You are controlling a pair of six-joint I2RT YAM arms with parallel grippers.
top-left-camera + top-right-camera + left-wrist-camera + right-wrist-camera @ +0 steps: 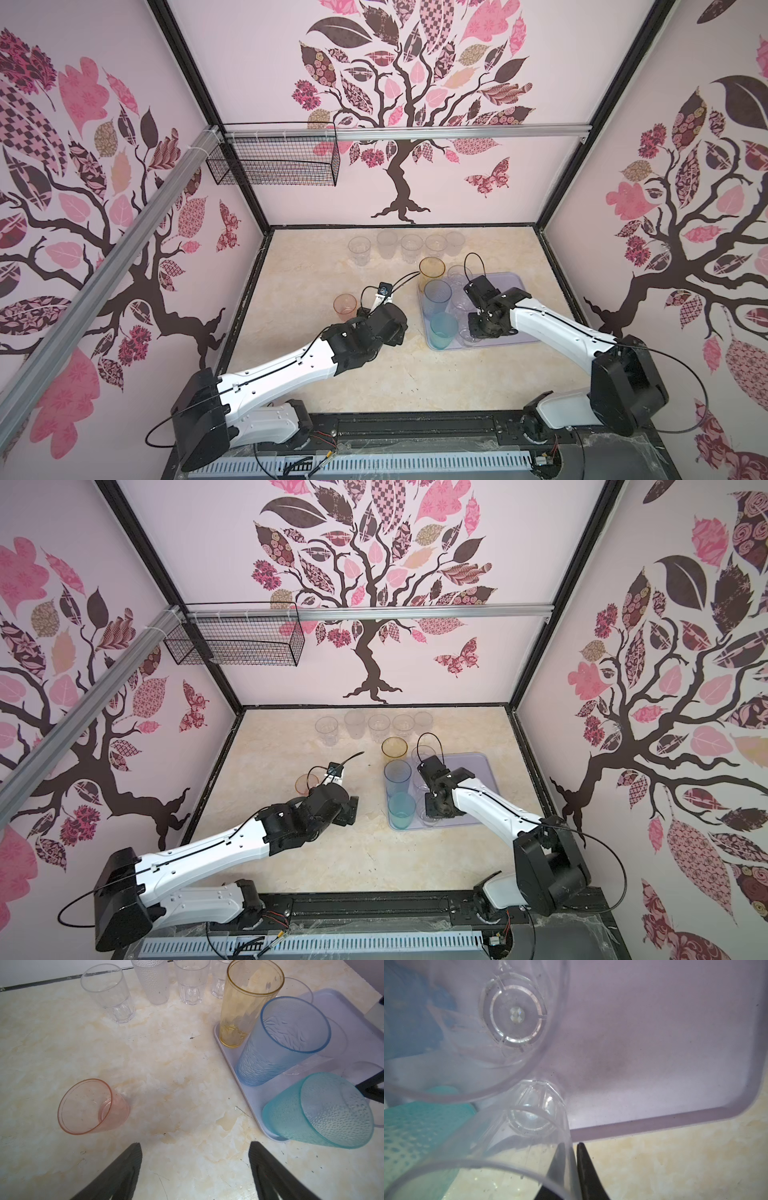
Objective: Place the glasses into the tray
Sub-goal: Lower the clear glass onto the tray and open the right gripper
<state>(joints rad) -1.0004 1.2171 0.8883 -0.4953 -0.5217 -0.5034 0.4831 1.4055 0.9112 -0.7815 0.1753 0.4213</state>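
Glasses sit in three places in both top views. Five clear glasses [411, 247] form a row at the far edge of the table [415, 374], above centre, and a pink glass [345, 306] stands alone left of centre. Right of centre, the amber glass [432, 272], blue glass [437, 297] and teal glass [442, 330] line the left side of the lavender tray [509, 282]. Over bare table the left gripper [195, 1145] hangs with jaws spread wide, holding nothing. At the tray's lower edge the right gripper [566, 1167] has a finger on each side of the wall of a clear glass [508, 1147]; whether the fingers clamp it or merely flank it cannot be told.
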